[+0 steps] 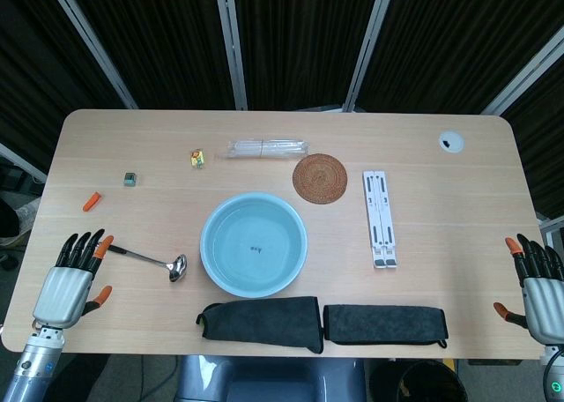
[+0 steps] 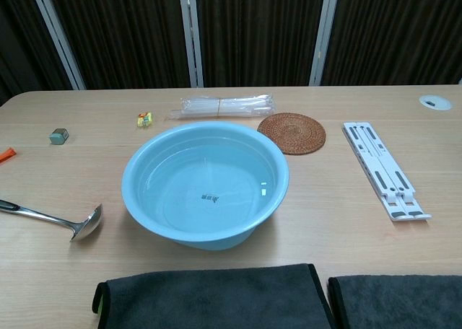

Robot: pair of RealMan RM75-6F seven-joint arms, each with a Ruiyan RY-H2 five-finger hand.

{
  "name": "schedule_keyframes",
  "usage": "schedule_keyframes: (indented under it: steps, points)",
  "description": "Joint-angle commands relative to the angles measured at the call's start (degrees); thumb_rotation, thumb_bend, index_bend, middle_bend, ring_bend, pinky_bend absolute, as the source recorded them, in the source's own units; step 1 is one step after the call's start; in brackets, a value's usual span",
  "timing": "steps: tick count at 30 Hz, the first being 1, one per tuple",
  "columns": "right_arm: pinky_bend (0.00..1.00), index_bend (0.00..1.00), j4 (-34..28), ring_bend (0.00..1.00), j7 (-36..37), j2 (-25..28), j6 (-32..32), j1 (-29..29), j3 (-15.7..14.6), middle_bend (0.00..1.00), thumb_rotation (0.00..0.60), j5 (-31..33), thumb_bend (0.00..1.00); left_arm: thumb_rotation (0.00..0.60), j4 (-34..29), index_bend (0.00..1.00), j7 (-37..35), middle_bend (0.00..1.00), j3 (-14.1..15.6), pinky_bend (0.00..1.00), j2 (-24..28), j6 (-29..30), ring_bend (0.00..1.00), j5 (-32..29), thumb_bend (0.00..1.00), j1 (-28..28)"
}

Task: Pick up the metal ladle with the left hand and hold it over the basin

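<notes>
Ladle (image 1: 150, 261) lay flat on the worktop (image 1: 441, 208), bowl just left of the basin (image 1: 254, 244), handle end at the fingertips of the left robot hand (image 1: 75, 274) (empty, fingers spread). Its thin handle could roll or skid away under a clumsy pinch, or swing into the basin's rim.

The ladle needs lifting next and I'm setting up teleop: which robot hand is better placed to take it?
Left. The left robot hand lies at the ladle handle's end; the right robot hand sits across the table, beyond the basin.
</notes>
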Motion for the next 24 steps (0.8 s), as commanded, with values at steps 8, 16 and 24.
schedule_keyframes:
  steps: [8, 16, 24]
  points:
    - [0.0, 0.0, -0.04, 0.0, 0.54, 0.09, 0.59, -0.15, 0.21, 0.0, 0.6, -0.14, 0.0, 0.6, 1.14, 0.25, -1.57, 0.0, 0.43, 0.0, 1.56, -2.93, 0.0, 0.52, 0.32, -1.58]
    - [0.0, 0.0, 0.92, 0.0, -1.15, -0.79, -0.92, 0.26, 0.9, 0.0, 0.6, 2.54, 0.0, 0.6, 6.19, 0.37, -4.53, 0.0, -4.1, 0.0, 4.66, -19.21, 0.0, -9.44, 0.31, -9.19]
    - [0.0, 0.0, 1.66, 0.0, -2.15, -1.5, -1.45, 0.47, 1.43, 0.0, 0.6, 4.01, 0.0, 0.6, 14.7, 0.39, -4.78, 0.0, -5.56, 0.0, -0.96, -24.95, 0.0, -13.07, 0.31, -13.0]
